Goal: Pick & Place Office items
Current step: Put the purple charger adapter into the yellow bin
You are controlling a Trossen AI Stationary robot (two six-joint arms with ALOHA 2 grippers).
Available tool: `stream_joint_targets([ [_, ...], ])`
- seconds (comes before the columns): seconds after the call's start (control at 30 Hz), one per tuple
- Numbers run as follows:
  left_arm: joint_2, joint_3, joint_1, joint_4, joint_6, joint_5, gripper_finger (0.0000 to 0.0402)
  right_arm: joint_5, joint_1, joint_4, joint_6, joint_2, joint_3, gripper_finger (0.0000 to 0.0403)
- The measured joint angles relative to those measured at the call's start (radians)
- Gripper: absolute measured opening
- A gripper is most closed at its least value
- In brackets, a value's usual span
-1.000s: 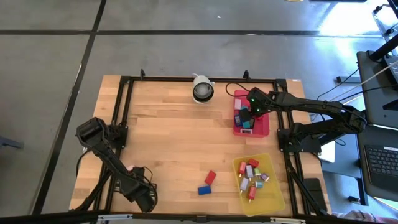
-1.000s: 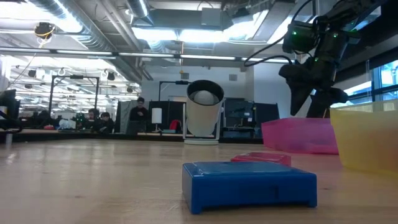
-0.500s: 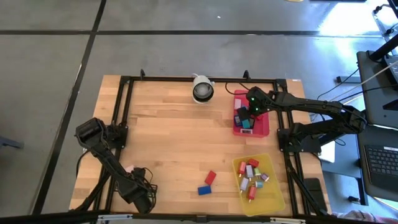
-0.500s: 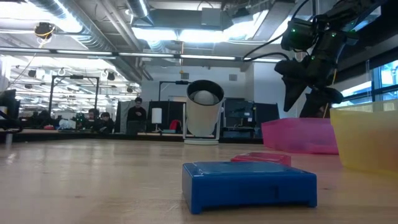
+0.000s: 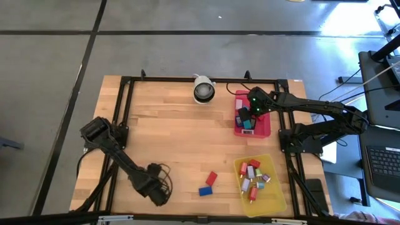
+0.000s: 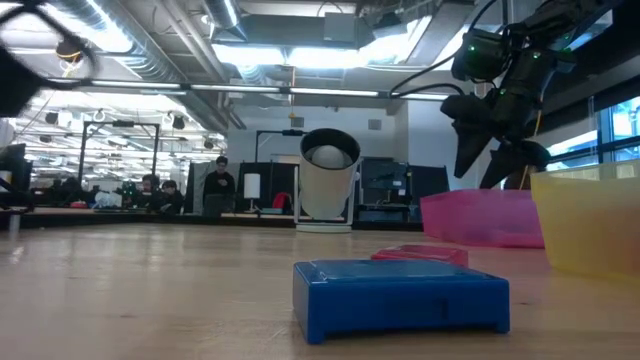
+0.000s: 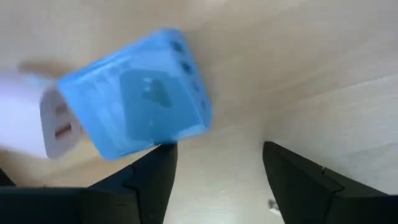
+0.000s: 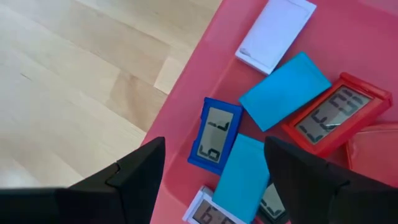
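Here, the left gripper (image 5: pixel 160 194), fingers apart and empty, hovers over the wooden worktop (image 5: pixel 169 144); two flat blocks, one blue (image 5: pixel 205 191), one red (image 5: pixel 211 178), lie rightward. The right gripper (image 5: pixel 249 114), spread, hangs above the red tray (image 5: pixel 266 128).

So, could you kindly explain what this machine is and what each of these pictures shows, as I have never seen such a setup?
It is a robot with two dark arms at a wooden table. One picture looks straight down, one looks level across the tabletop, and two come from cameras on the wrists. The left gripper hovers near the front edge; its wrist camera sees a blurred light blue block. The right gripper, open and holding nothing, hangs over the red plastic tray of small flat items. A yellow plastic tray holds more, and two blocks, red and blue, lie loose.
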Motion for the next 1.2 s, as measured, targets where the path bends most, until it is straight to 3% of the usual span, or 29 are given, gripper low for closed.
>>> stream_joint_targets([
  [0.23,0.000,0.030,0.112,-0.041,0.335,0.040,0.0246,0.000,0.000,0.006,0.018,0.000,0.000,0.0277],
  [0.47,-0.002,0.087,0.211,-0.223,0.753,0.047,0.0240,-0.001,0.000,0.006,0.018,0.000,0.000,0.0277],
  [0.6,-0.003,0.102,0.231,-0.350,0.919,0.086,0.0240,-0.024,0.000,0.006,0.018,0.000,0.000,0.0277],
  [0.73,-0.005,0.078,0.231,-0.375,0.961,0.108,0.0240,-0.026,0.000,0.006,0.018,0.000,0.000,0.0277],
  [0.93,-0.005,0.009,0.228,-0.256,0.962,0.196,0.0240,-0.026,0.000,0.006,0.011,0.000,0.000,0.0277],
  [1.2,-0.010,-0.102,0.231,-0.233,0.899,0.232,0.0240,-0.025,0.000,0.006,0.009,0.000,0.000,0.0277],
])
